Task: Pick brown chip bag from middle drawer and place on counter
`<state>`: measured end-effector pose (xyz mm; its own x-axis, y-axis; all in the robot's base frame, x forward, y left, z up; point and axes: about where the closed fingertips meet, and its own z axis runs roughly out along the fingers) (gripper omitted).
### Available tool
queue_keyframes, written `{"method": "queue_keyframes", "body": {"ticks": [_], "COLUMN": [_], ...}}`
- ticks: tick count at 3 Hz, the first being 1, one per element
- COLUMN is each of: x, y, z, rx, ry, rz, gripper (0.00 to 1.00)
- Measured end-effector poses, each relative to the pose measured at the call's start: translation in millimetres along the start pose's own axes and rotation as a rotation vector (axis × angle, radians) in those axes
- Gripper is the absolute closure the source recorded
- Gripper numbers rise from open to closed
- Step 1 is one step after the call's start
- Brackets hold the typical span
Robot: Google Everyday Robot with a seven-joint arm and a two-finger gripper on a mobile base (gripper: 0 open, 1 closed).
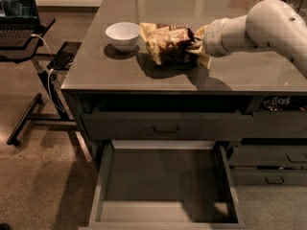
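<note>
Evidently being let go at its right end by the opening fingers of the gripper (pixel 195 45): the brown chip bag (pixel 168 44), until now gripped close to the tan seam. Sits over the counter (pixel 144 75) roughly midway between the left and right edges, nearer the front edge than the back. Just beside the white bowl (pixel 123 35) on its right, not touching. Looks tipped up on a long edge, printed face toward the front edge, shadow underneath. Cannot tell whether resting on the surface or still just above. Below the front edge, the middle drawer (pixel 163 181) pulled fully out, nothing inside. Expect very little weight, a soft crackly skin, slick film, brittle contents. Best taken at a crimped end seam, lightly, never squeezed across the puffed middle. Probably near done: release already under way.
</note>
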<state>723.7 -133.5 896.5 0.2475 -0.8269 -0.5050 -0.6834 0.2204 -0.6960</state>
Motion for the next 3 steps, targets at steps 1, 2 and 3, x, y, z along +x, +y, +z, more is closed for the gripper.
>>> {"method": "queue_keyframes", "body": {"ticks": [1, 2, 3], "x": [0.0, 0.0, 0.0], "y": [0.0, 0.0, 0.0], "z": [0.0, 0.1, 0.1], "rx": [0.0, 0.0, 0.0], "ry": [0.0, 0.0, 0.0], "rz": [0.0, 0.0, 0.0], "gripper": [0.11, 0.0, 0.0]}}
